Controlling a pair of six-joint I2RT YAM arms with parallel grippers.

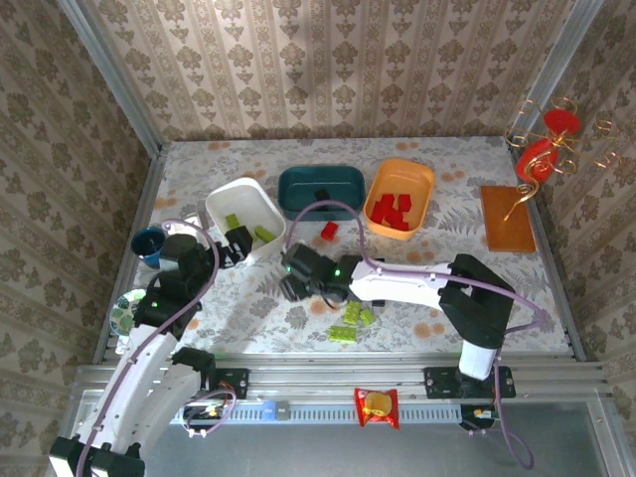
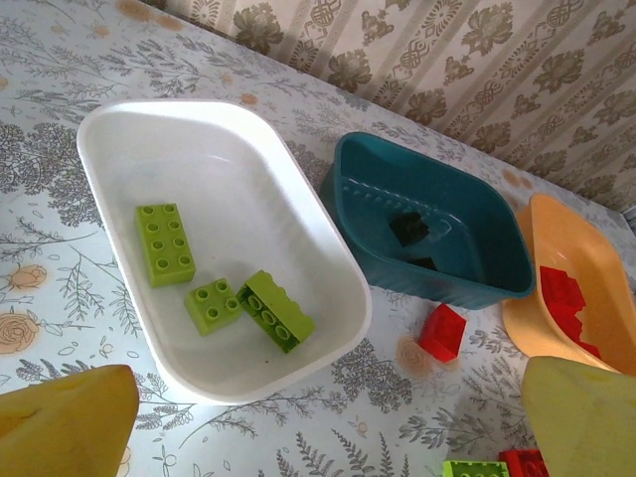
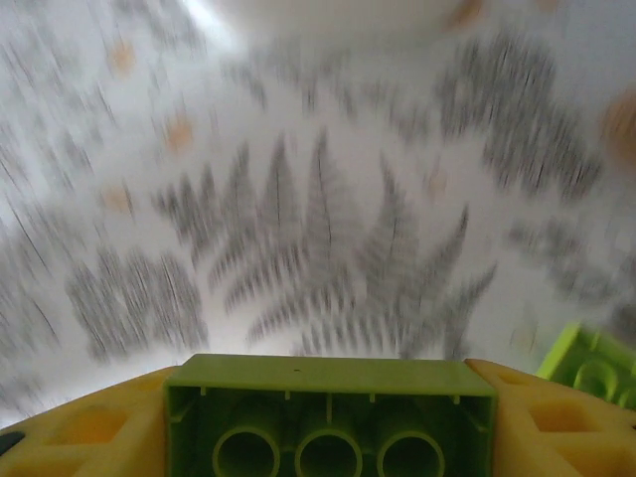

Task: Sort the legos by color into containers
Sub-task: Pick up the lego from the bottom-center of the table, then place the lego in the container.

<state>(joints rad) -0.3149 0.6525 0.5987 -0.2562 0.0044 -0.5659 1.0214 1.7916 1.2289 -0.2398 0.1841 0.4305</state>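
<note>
My right gripper (image 3: 331, 437) is shut on a lime green brick (image 3: 331, 397), underside toward the camera, just above the blurred table; from above this gripper (image 1: 296, 273) sits at table centre. My left gripper (image 2: 328, 437) is open and holds nothing, hovering by the near corner of the white tray (image 2: 358, 298), which holds three lime bricks (image 2: 164, 241). The teal tray (image 2: 437, 278) holds black bricks (image 2: 408, 228). Red bricks (image 1: 393, 211) lie in the orange tray (image 1: 422, 179). A loose red brick (image 2: 442, 331) lies on the table. Loose lime bricks (image 1: 353, 320) lie near the front.
A small blue cup (image 1: 149, 245) stands left of my left gripper (image 1: 234, 246). A brown-orange slab (image 1: 508, 219) lies at the right, with a red-and-gold ornament (image 1: 545, 149) behind it. A snack packet (image 1: 377, 405) rests on the front rail. A shiny disc (image 1: 124, 313) lies at the left edge.
</note>
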